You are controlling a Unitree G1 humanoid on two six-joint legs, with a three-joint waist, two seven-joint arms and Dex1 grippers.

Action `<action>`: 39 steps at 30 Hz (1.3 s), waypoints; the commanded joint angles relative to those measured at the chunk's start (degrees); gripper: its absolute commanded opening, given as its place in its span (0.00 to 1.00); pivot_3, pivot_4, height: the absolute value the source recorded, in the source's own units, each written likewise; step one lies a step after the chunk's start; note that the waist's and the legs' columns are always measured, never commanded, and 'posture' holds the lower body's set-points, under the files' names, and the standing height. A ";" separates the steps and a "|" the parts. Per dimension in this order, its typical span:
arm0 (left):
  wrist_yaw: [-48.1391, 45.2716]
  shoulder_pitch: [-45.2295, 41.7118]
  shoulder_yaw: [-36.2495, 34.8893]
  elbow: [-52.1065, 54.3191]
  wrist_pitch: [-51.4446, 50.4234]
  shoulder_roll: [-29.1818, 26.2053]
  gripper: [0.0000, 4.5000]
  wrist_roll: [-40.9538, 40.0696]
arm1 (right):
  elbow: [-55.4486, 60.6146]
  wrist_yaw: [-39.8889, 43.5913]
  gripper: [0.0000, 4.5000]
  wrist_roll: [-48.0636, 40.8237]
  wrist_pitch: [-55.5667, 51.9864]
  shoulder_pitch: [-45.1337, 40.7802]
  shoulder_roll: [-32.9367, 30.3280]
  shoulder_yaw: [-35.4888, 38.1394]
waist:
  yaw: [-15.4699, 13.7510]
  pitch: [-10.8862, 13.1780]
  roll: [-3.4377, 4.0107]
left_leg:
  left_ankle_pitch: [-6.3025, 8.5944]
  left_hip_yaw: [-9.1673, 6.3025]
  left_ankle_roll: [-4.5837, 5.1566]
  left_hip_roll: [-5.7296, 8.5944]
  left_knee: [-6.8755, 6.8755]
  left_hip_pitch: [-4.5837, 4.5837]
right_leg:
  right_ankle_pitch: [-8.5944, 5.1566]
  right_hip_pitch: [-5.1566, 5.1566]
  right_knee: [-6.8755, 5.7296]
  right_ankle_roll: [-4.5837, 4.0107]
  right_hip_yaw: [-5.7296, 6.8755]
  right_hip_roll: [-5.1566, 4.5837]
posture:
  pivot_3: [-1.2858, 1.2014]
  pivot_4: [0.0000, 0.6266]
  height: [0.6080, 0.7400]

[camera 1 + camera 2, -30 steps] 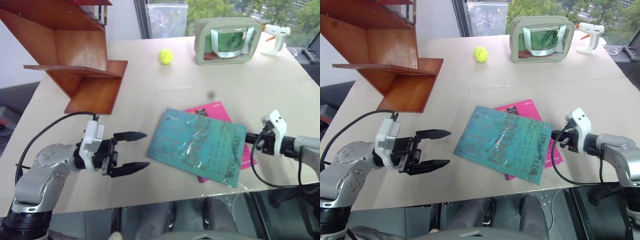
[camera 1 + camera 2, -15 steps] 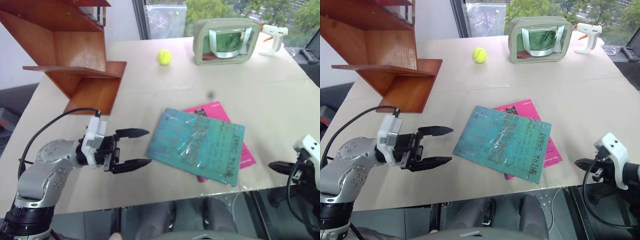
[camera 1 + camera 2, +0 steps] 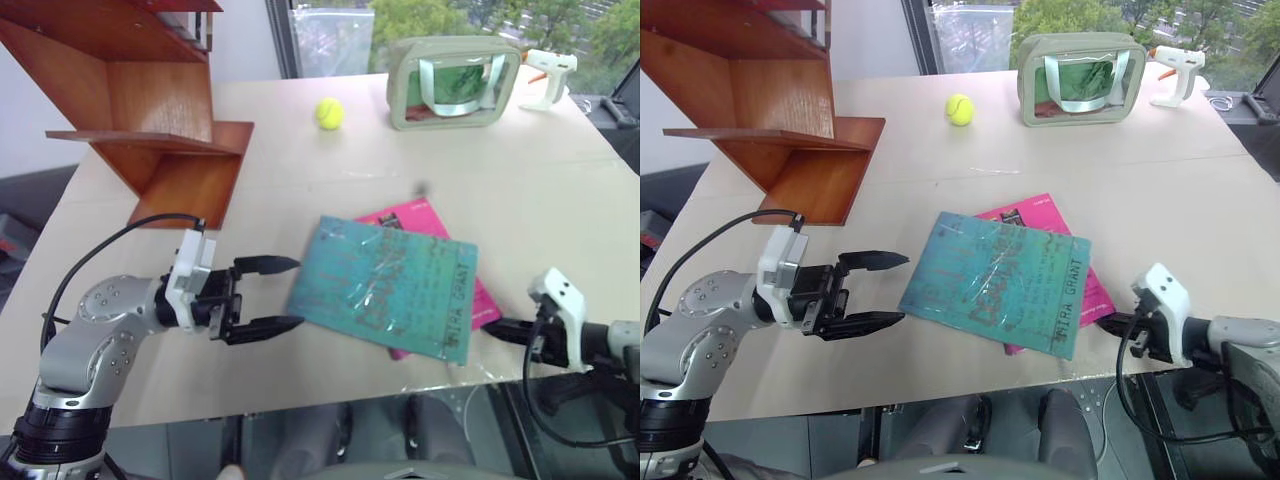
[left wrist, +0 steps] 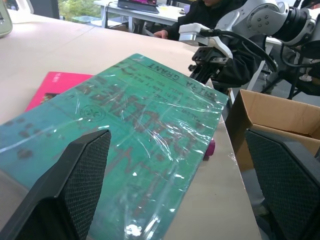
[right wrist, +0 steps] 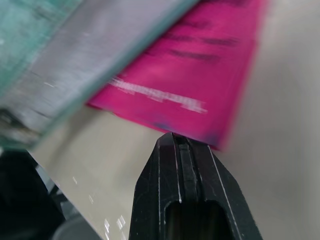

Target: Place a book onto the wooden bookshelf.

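"GRANT" legible along the edge of the book (image 3: 995, 283), lying flat at frame centre on the worktop (image 3: 1200, 200) atop a pink book (image 3: 1092, 291); shelf (image 3: 770, 100) upper left. Left tool (image 3: 872, 290) spread wide, level, aimed at the book from its left. Right tool (image 3: 497, 329) clenched empty at lower right, tip by the pink book's corner.

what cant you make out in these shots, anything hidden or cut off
- Pink book: mostly covered by the teal book lying on it in the eye views.
- Bookshelf: its top is cut off by the picture's edge in the eye views.
- Teal book's lettering: broken up by plastic-wrap glare in the left wrist view.
- Right gripper: whether its shut tips touch the pink book is lost in blur in the right wrist view.
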State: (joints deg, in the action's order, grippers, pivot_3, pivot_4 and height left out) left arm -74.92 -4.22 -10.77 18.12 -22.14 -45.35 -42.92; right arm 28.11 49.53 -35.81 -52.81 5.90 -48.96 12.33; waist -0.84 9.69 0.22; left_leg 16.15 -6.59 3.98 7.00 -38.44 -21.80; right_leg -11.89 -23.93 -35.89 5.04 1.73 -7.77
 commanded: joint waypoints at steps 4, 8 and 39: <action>0.41 0.95 -1.44 1.62 0.20 -0.30 1.00 -0.80 | -1.37 -2.82 0.01 -1.44 0.36 -7.83 3.97 -2.11 | 0.01 0.00 0.00 | 0.00 0.00 0.00 0.00 0.00 0.00 | 0.00 -0.01 0.00 0.00 0.01 0.00 | 0.52 0.24 1.00; 0.82 1.40 -1.82 2.05 -0.11 -0.41 1.00 -1.11 | -4.25 -2.45 0.01 -0.19 1.08 -11.72 4.64 -5.18 | 0.04 -0.01 -0.01 | 0.00 0.00 0.00 0.00 0.00 0.01 | 0.00 -0.01 0.00 0.00 0.01 0.01 | 0.52 0.24 1.00; -0.55 -1.82 -4.44 -3.60 -0.61 -1.91 1.00 -0.94 | 7.06 -4.66 0.01 -6.24 -5.88 -22.67 12.63 -29.11 | 0.10 -0.04 -0.17 | 0.01 -0.22 -0.04 0.07 -0.02 -0.06 | 0.04 -0.12 0.05 -0.06 0.10 0.10 | 0.52 0.24 1.00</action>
State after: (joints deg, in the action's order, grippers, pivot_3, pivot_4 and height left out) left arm -75.36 -6.36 -13.17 12.95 -23.23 -46.63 -43.09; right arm 34.67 45.45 -42.62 -59.65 -15.72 -37.12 -15.83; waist -0.75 9.64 0.05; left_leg 16.17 -6.81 3.94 7.07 -38.46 -21.85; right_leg -11.84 -24.05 -35.85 4.98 1.82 -7.67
